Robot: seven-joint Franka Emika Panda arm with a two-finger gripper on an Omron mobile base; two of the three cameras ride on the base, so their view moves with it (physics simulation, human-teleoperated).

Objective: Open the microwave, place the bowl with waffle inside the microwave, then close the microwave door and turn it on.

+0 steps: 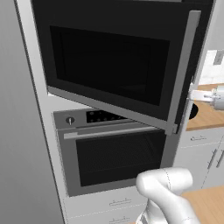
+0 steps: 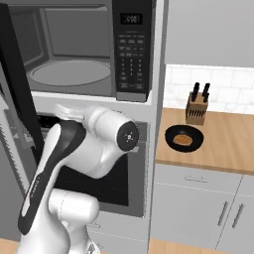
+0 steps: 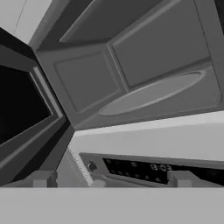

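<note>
At the left of the tall cabinet column, the microwave door (image 1: pixel 113 65) stands swung out on its left hinge, so that the left base view meets its black outer face: a glossy panel with a dark window and a silver bar handle (image 1: pixel 183 70) running the full height of its free right edge. It hangs wide of the opening, which I judge leaves room to carry something in from the right. In the right base view the same door shows edge-on as a dark strip at the far left.

Right of the door, the microwave (image 2: pixel 69 54) lies open: a grey box-like cavity with a pale round turntable (image 2: pixel 69 73) on its floor, nothing resting on it. Its black keypad strip (image 2: pixel 133 54), with a small display at the top, runs down the right side of the cavity. Below sits the steel-fronted oven (image 1: pixel 113 153) with a horizontal handle, shut.

The gripper (image 3: pixel 111 179) faces up into the cavity from just below its sill, its two small pale grey tips spread wide apart with nothing between them. That fits a hand done with the door and free for the next job.

Farther right, on the wooden counter (image 2: pixel 228 144) near its left edge, rests the bowl (image 2: pixel 184 138), black and shallow, with a brown waffle (image 2: pixel 183 140) inside. A knife block (image 2: pixel 196 110) stands just behind it against the tiled wall. The bowl is well apart from the microwave, so fetching it looks like the step in hand.
</note>
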